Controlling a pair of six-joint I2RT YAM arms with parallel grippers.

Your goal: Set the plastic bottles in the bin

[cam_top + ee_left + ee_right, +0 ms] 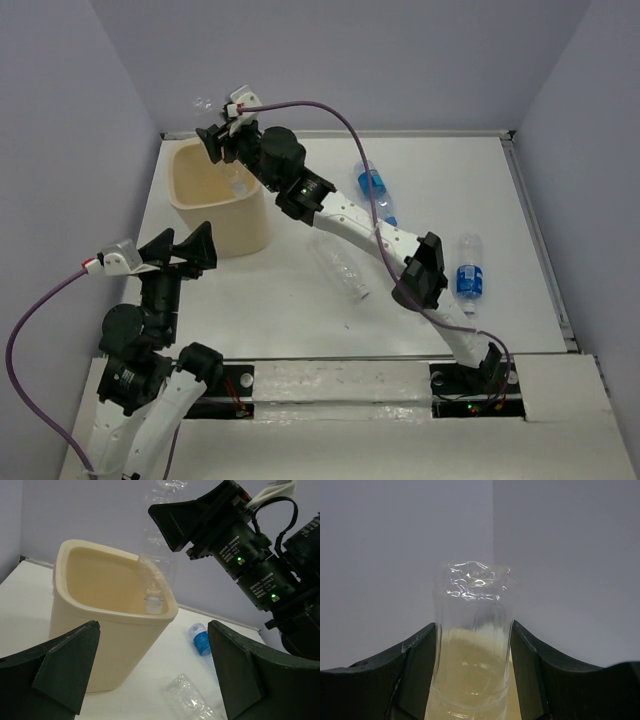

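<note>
Our right pincer [472, 645] was clamped on a clear ribbed plastic bottle [159, 565]. We held it neck-down, its neck just inside the rim of the cream-beige rounded-square plastic bin [232, 228] at the far left corner of the white desk [300, 310]. Our left pincer [183, 248] hung beside the bin's near side, jaws wide apart. A crumpled clear bottle [340, 265] lay mid-desk. One blue-labelled bottle [374, 188] lay toward the far edge and a second blue-labelled bottle [468, 276] near the right edge.

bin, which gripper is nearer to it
Right. The right gripper holds a clear bottle neck-down over the bin; the left gripper hovers open beside its near wall.
</note>
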